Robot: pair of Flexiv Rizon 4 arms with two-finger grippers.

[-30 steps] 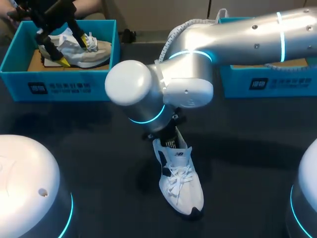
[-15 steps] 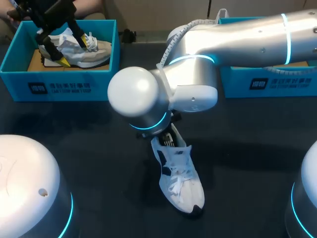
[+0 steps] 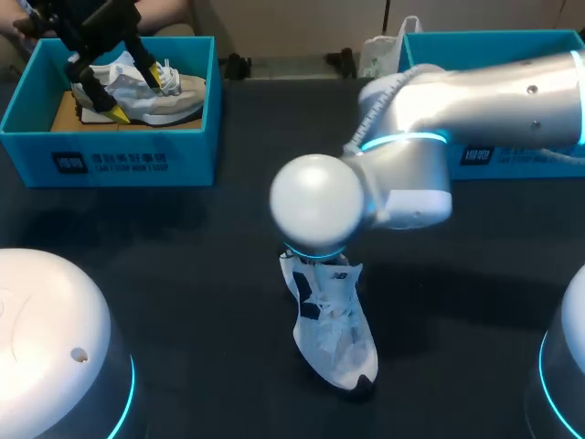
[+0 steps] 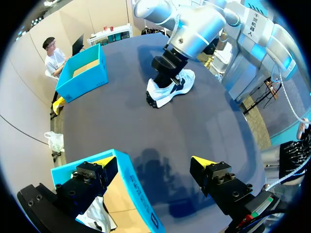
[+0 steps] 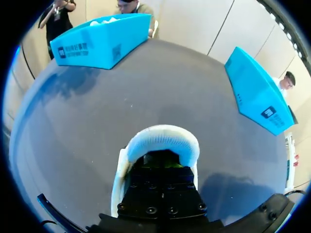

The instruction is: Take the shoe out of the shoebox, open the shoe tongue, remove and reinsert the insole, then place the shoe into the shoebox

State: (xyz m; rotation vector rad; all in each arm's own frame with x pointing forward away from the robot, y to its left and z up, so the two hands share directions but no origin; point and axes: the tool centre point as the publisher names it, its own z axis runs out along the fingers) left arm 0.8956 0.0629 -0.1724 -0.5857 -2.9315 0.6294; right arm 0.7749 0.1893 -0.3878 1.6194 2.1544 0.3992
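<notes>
A white shoe with dark side marks stands on the dark table at the centre, toe toward me. My right arm's wrist hangs right over its heel and hides the gripper in the head view. In the right wrist view my right gripper is shut, its fingers pushed down inside the shoe's padded collar; what they touch inside is hidden. My left gripper stands open over the left blue shoebox, straddling a second grey-white shoe that lies in it. The centre shoe also shows ahead of my left gripper.
A second blue shoebox stands at the back right, partly behind my right arm. In the right wrist view both boxes lie ahead, one to one side and one to the other. Dark tabletop stretches between the boxes and the shoe.
My right arm's wrist and elbow have swung to the right over the shoe, uncovering more of the right shoebox. The shoe shifted slightly. The left arm has kept still.
</notes>
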